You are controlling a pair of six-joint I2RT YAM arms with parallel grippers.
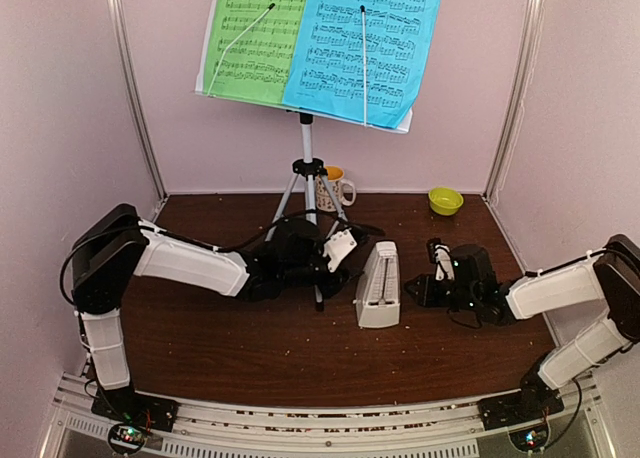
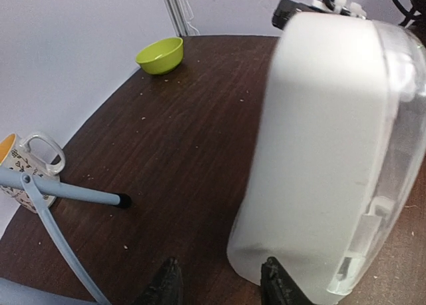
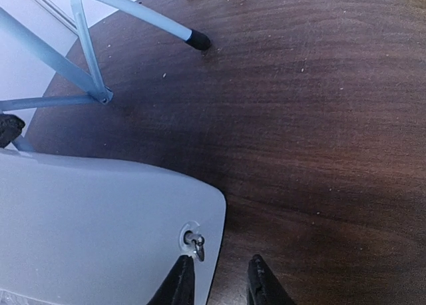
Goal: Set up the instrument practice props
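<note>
I had the dark brown wooden table [image 1: 250,328] in the top view, with crumbs scattered across it. At its far side stood the white perforated-metal music stand on its silver tripod [image 1: 307,143], the desk tilted toward the camera. Two printed pages lay side by side on the desk, the green music sheet [image 1: 255,38] on the left and the blue music sheet [image 1: 400,38] on the right, each crossed by a thin white wire retainer.

Both arms lay low over the table and reached in toward the middle. Between them, in front of the tripod and slightly right of it, stood the white pyramid metronome with its clear cover [image 1: 379,286].

The left gripper [image 2: 223,284] sat just beside the metronome's base. Its jaws were partly apart with bare wood between them, and I could not tell whether one finger touched the casing. The right gripper [image 3: 219,282] was at the opposite side, its jaws narrow but not closed, gripping nothing that I could see.

Behind the tripod was the patterned mug with an orange inside [image 1: 340,188]. The small lime-green bowl [image 1: 445,200] sat in the far right corner.
</note>
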